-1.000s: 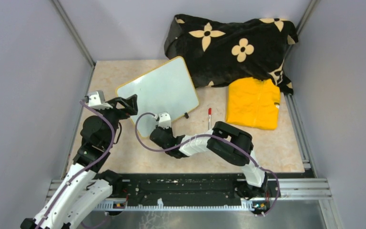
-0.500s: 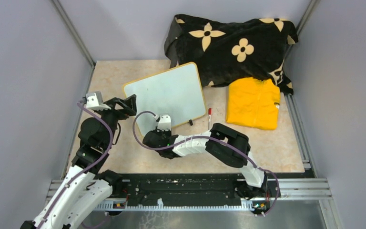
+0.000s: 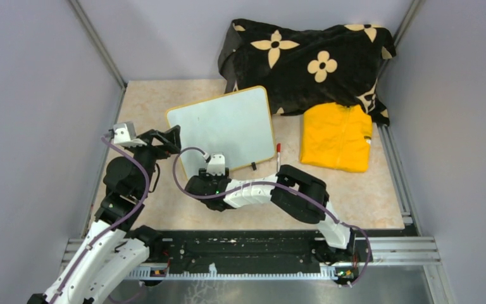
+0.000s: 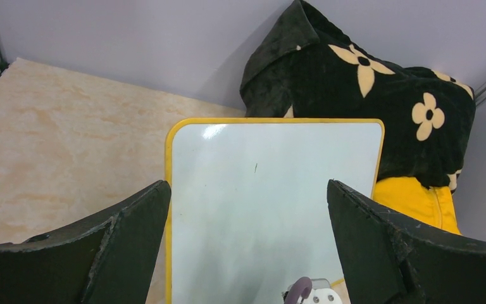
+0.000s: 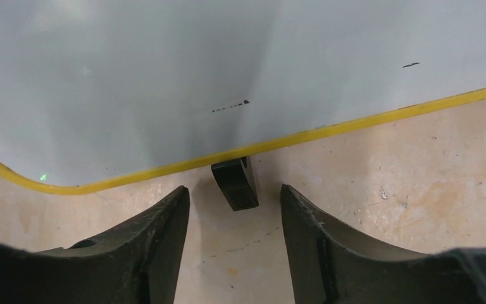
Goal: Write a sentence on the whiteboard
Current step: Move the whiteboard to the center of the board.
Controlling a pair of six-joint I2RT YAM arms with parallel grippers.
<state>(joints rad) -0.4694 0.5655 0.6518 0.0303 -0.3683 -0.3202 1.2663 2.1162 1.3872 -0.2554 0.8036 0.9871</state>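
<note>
The right gripper [image 5: 234,193] and left gripper [image 4: 248,185] are both gaping empty while the blank whiteboard [image 3: 221,130] is swinging squarer, perhaps being nudged.

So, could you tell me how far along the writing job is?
Done: nothing written; the whiteboard shows only stray specks. In hand: the right gripper, jaws open, sits at the board's foot; the left gripper, also open, faces its left edge. Left: picking up the marker lying beside the board, then all the writing.
</note>
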